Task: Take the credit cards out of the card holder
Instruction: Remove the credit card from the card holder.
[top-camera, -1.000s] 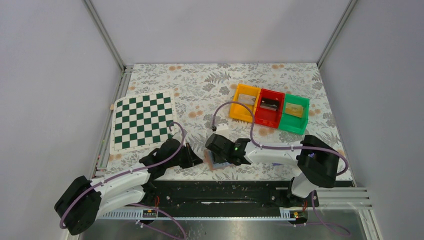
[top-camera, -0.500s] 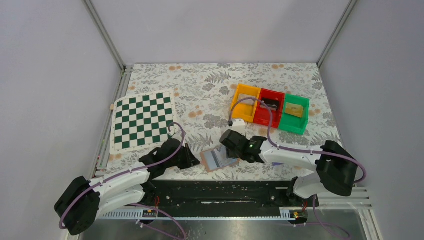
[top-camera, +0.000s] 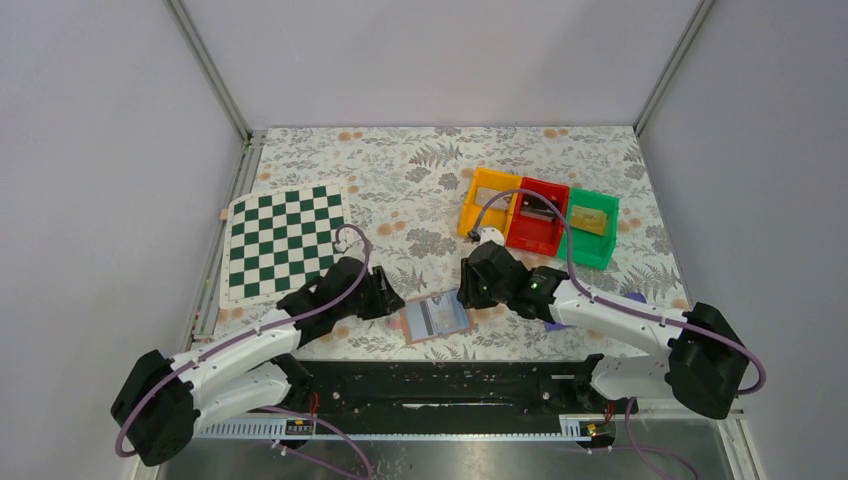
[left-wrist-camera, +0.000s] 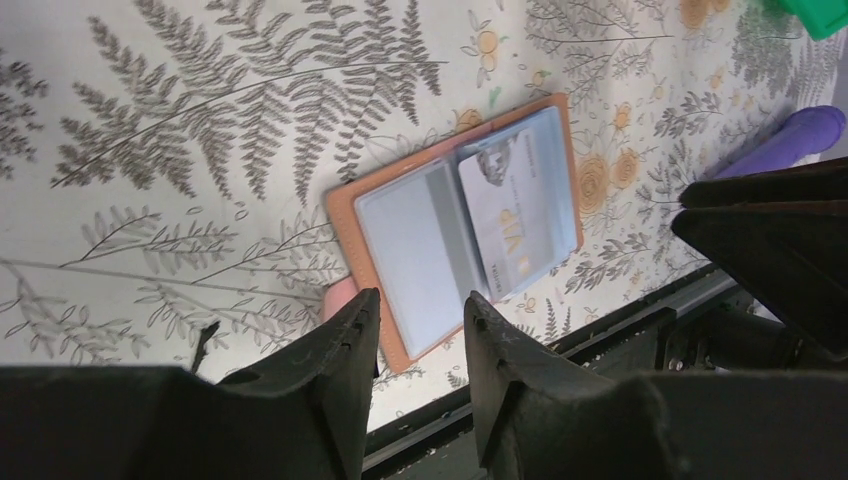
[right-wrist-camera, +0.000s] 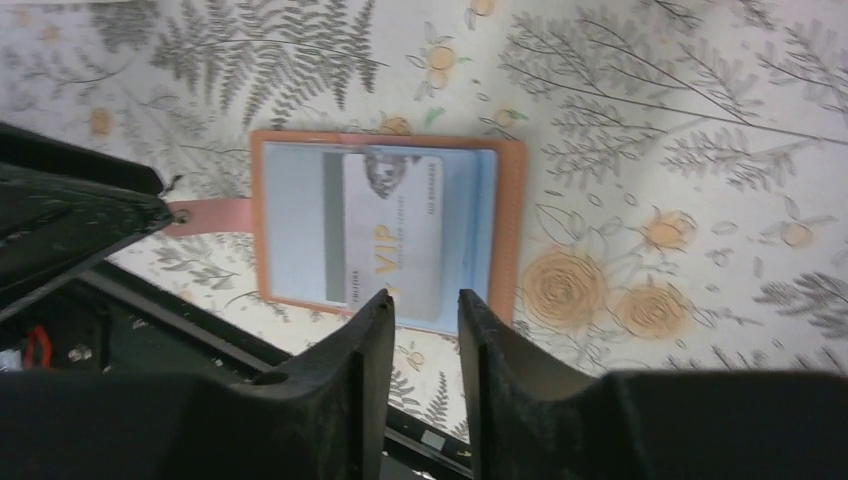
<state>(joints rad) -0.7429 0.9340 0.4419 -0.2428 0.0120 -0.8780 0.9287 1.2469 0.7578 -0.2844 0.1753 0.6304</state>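
The card holder lies open and flat on the flowered table near the front rail, tan outside and pale blue inside. A whitish credit card with gold "VIP" lettering sits in its pocket and also shows in the left wrist view as a credit card. My left gripper hovers open just off the holder's left end, by its pink strap, with nothing between the fingers. On the other side, my right gripper is open above the holder's right end, holding nothing.
A green-and-white chessboard lies at the left. Orange, red and green bins stand in a row at the back right. The black rail runs just in front of the holder.
The right arm has drawn back to the right, uncovering the holder, which now lies open. The left gripper has opened and let go of the holder's left edge.
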